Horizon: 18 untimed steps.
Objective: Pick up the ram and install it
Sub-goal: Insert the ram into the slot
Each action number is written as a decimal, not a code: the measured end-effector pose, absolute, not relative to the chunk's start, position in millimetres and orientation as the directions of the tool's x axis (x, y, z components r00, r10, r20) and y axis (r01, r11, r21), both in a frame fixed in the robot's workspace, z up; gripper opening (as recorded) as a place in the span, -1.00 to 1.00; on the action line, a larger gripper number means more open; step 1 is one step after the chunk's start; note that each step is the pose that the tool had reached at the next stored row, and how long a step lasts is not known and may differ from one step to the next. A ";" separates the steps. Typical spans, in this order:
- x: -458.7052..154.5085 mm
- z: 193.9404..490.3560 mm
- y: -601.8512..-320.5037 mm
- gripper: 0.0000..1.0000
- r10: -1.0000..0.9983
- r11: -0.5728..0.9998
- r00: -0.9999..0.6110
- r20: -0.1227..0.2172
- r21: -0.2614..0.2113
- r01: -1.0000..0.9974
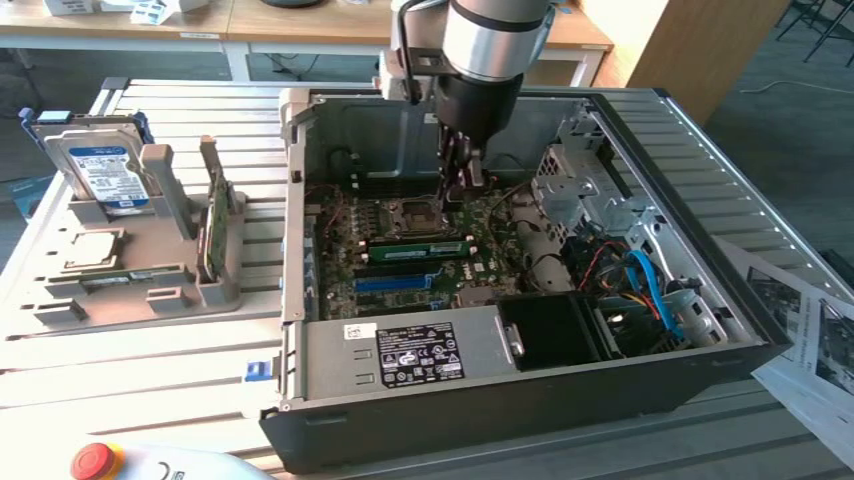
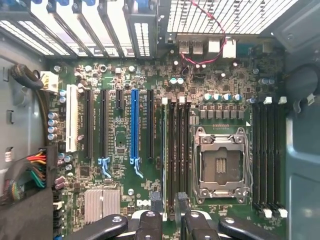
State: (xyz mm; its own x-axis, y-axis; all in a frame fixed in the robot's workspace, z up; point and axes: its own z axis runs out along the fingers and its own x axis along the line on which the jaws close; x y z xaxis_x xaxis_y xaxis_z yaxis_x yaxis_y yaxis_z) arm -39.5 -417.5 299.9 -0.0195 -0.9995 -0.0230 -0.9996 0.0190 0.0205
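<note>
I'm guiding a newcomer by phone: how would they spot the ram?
Look inside the open computer case, at its motherboard. Between the square processor socket and the blue slot strip sits the ram: a long, thin green stick among black and blue slots.

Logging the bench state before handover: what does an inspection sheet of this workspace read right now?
Surface: grey slatted metal table, carrying an open black computer case.
Job's things: long thin green ram stick sits in a slot of the green motherboard beside the metal processor socket.
Clutter: grey plastic holder with a blue-labelled hard drive and broad green card; printed paper sheets; red round button.
Grippers: gripper open, holding nothing, over the motherboard.
Cables: blue cable inside the case.
Surroundings: wooden desks behind.
</note>
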 end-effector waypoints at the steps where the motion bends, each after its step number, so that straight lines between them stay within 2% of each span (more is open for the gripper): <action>1: -39.5 301.6 -417.5 -0.50 -1.000 0.019 -0.019 -0.023 0.020 -1.000; 18: -39.5 334.1 -417.5 -0.50 -1.000 0.019 -0.020 -0.023 0.020 -1.000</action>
